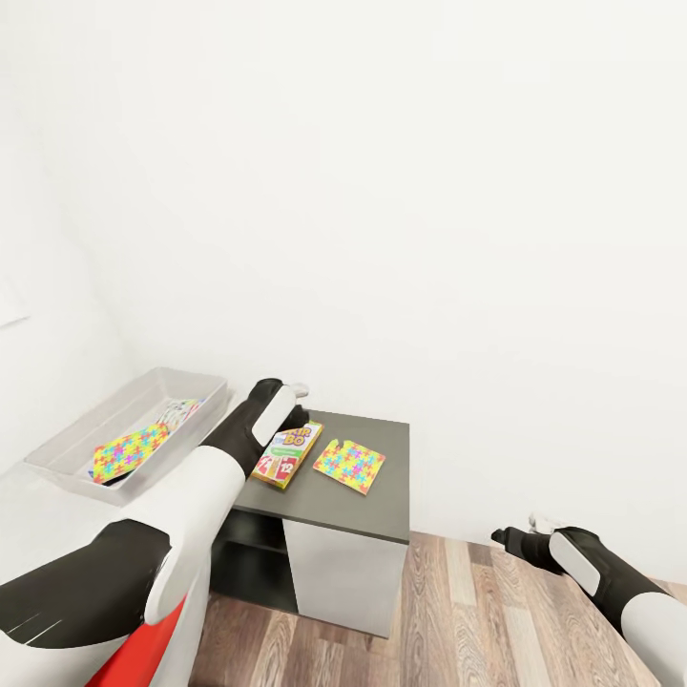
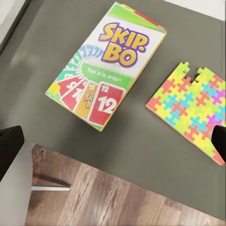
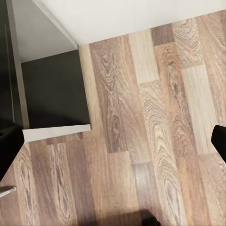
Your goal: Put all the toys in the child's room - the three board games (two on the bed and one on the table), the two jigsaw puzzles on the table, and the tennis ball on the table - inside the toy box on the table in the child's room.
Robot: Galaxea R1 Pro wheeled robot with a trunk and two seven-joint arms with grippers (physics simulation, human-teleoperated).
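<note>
Left of centre in the head view, your left gripper (image 2: 113,141) hangs wide open and empty just above the Skip-Bo board game (image 1: 287,453), long axis running toward the wall. Jigsaw puzzle (image 1: 349,467) lies just right of it on the dark side unit (image 1: 382,520); another sits in the toy box (image 1: 67,444) at far left. Your right gripper (image 3: 113,141), lower right, is spread open over bare floor (image 3: 155,141).

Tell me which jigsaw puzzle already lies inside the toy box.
The jigsaw puzzle in the toy box; the other puzzle lies on the dark side unit.
</note>
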